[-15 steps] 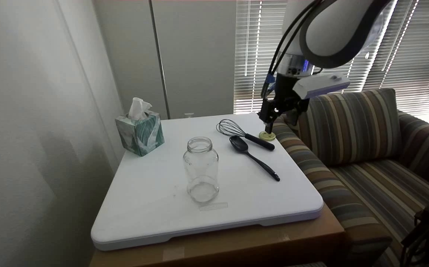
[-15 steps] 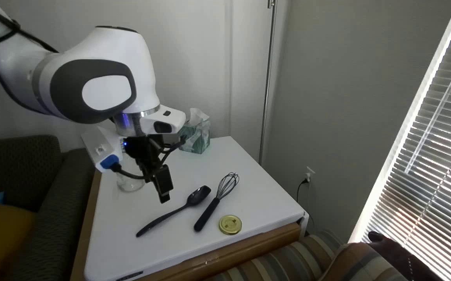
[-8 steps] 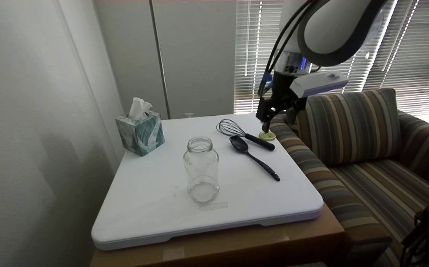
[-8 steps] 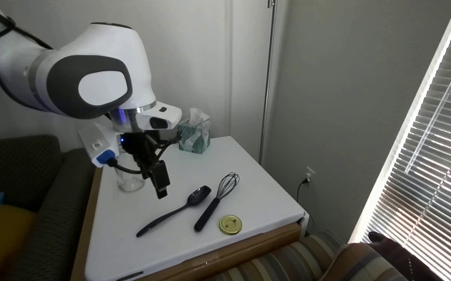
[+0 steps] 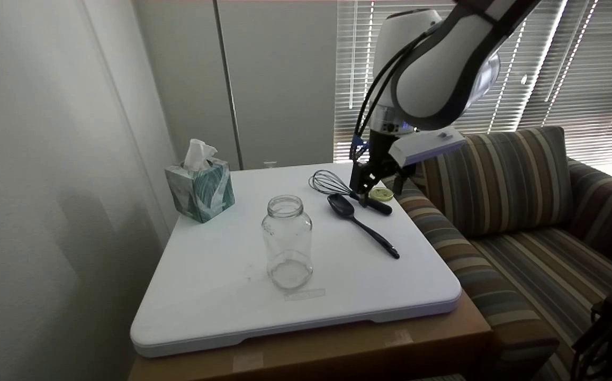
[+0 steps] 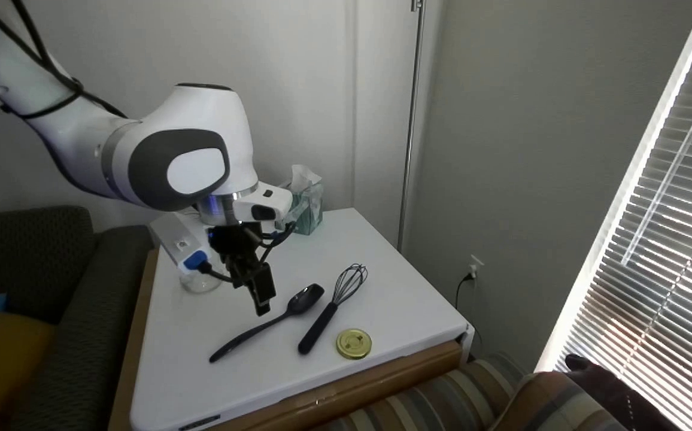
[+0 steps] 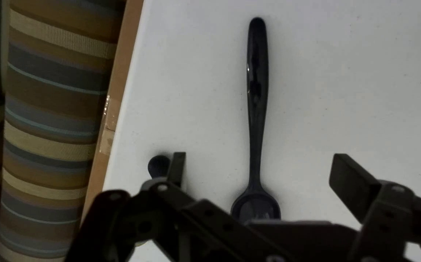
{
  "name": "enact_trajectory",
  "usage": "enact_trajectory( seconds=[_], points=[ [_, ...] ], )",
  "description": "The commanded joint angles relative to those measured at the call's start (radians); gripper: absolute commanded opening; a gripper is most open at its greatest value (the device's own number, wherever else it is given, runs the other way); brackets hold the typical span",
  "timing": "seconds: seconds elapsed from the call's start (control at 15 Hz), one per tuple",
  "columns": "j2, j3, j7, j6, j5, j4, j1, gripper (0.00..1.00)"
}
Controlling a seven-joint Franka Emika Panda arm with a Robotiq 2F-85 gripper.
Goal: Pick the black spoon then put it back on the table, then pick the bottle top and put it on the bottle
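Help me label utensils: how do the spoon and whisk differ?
The spoon ends in a solid bowl; the whisk ends in open wire loops. The spoon looks longer than the whisk in both exterior views. The whisk lies nearer the lid than the spoon does. Both have black handles and lie on the table.

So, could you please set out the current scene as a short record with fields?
fingers: spread apart, holding nothing
black spoon: lying on the table, seen between the fingers in the wrist view
bottle: upright, mouth uncovered
bottle top: lying on the table, off the bottle
whisk: lying between black spoon and bottle top
tissue box: standing on the table
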Motion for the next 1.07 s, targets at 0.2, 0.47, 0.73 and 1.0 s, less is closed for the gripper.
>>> enact_trajectory(
  seconds=[0.2,0.47,0.73,1.0],
  points=[
    [0.134,-0.007,-0.054,-0.007,0.044,0.155,-0.004,1.0],
    [0.173,0.002,-0.052,-0.008,0.084,0.149,-0.005,1.0],
    [0.212,0.006,-0.049,0.017,0.12,0.149,-0.017,1.0],
    [0.237,0.016,-0.06,0.036,0.164,0.17,-0.033,0.91]
  ],
)
